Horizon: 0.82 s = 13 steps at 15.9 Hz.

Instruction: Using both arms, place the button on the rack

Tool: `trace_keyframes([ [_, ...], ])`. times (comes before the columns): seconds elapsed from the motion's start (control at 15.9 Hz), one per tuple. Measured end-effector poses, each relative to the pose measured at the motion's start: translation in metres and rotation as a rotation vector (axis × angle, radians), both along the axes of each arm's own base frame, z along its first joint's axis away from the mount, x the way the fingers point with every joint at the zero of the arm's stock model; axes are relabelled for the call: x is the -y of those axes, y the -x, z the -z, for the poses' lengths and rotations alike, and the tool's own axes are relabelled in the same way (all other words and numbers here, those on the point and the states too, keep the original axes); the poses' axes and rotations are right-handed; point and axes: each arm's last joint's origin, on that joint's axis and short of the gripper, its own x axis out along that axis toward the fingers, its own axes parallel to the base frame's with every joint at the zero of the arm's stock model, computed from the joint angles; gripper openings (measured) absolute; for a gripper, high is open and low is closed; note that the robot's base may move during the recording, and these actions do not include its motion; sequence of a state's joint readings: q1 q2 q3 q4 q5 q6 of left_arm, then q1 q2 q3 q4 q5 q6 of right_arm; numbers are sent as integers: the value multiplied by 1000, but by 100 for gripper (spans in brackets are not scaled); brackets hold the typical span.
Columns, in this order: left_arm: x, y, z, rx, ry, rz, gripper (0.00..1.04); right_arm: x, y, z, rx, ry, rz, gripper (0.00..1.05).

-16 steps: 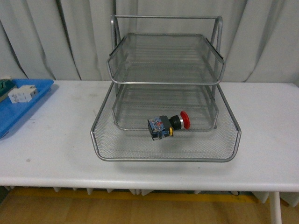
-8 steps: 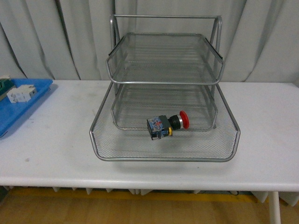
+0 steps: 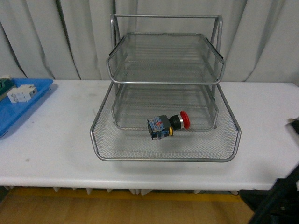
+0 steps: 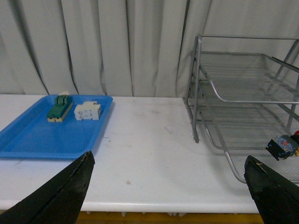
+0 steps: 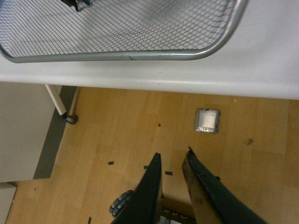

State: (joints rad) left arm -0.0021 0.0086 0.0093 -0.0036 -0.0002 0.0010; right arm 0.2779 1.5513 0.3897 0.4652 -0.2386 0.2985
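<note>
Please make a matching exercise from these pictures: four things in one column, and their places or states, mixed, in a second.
1. red-capped push-button switch
2. white blocky component
3. small square silver plate
4. left gripper

A. on the wooden floor
B. open, empty
C. on the flat blue plastic tray
D. on the lowest shelf of the silver wire-mesh rack

Pairs: 1-D, 2-C, 3-A, 4-B

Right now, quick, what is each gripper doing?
Left gripper: wide open, holding nothing.
Right gripper: barely open, narrow gap, holding nothing.
</note>
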Motion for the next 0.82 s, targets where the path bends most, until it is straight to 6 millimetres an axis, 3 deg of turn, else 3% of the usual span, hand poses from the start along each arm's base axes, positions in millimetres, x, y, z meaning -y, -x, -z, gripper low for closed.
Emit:
trace_keyframes([
  [0.13,0,0,0,0,0,0,98,-23,-22,15,-58,16,-26,1],
  [0.38,0,0,0,0,0,0,98,-63,-57,26,-56,65,-82,2],
  [0.44,0,0,0,0,0,0,98,-78,-77,27,-47,102,-92,2],
  [0.82,0,0,0,0,0,0,98,-100,-117,34,-98,177,-132,2],
])
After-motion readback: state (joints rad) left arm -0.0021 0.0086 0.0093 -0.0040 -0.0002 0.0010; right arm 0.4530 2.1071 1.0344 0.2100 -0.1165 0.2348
